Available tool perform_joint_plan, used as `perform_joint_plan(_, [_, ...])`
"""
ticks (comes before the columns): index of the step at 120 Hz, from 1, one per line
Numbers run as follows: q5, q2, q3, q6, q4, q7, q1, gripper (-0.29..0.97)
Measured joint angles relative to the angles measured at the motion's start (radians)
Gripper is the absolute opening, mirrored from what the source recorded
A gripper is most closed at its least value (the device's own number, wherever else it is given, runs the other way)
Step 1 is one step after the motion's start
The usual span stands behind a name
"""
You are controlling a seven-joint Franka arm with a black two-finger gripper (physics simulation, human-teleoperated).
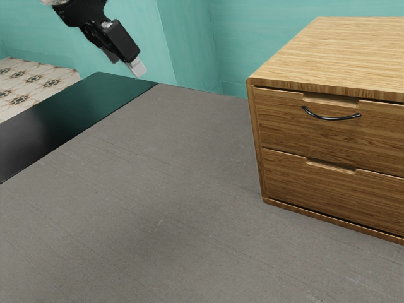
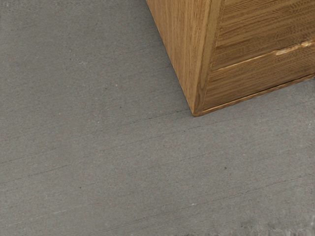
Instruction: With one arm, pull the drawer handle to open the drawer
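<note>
our gripper (image 1: 134, 63) hangs high at the exterior view's left, well apart from the wooden cabinet (image 1: 341, 57) at its right. whether it is clenched, we cannot tell. top drawer (image 1: 297, 136) sits flush, black handle (image 1: 331, 117) untouched.

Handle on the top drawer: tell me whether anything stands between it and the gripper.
Nothing visible does. The gripper hangs at the exterior view's upper left; the handle sits on the top drawer of the cabinet at the right. Between them there is just open air above the grey table.
</note>
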State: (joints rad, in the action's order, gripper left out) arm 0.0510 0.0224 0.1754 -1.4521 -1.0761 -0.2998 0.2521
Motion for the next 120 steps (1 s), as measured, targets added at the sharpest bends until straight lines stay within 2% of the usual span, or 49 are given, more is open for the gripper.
perform_joint_plan(4, [0.005, 0.004, 0.039, 0.004, -0.003, -0.077, 0.003, 0.68])
perform_joint_plan(10, [0.049, 0.01, 0.064, 0.008, -0.006, -0.175, -0.034, 0.68])
perform_joint_plan(22, [0.076, 0.018, 0.085, -0.004, -0.007, -0.332, -0.18, 0.68])
perform_joint_plan(36, [0.063, 0.067, 0.111, -0.046, -0.015, -0.484, -0.329, 0.68])
perform_joint_plan(53, [0.034, 0.159, 0.123, -0.144, -0.014, -0.63, -0.269, 0.68])
perform_joint_plan(71, [-0.004, 0.207, 0.125, -0.223, 0.013, -0.742, -0.346, 0.66])
perform_joint_plan(83, [-0.02, 0.219, 0.123, -0.254, 0.014, -0.798, -0.362, 0.65])
perform_joint_plan(100, [-0.123, 0.247, 0.121, -0.284, 0.013, -0.811, -0.403, 0.66])
perform_joint_plan(112, [-0.158, 0.261, 0.119, -0.305, 0.009, -0.803, -0.407, 0.65])
perform_joint_plan(120, [-0.171, 0.26, 0.115, -0.314, 0.009, -0.793, -0.405, 0.6])
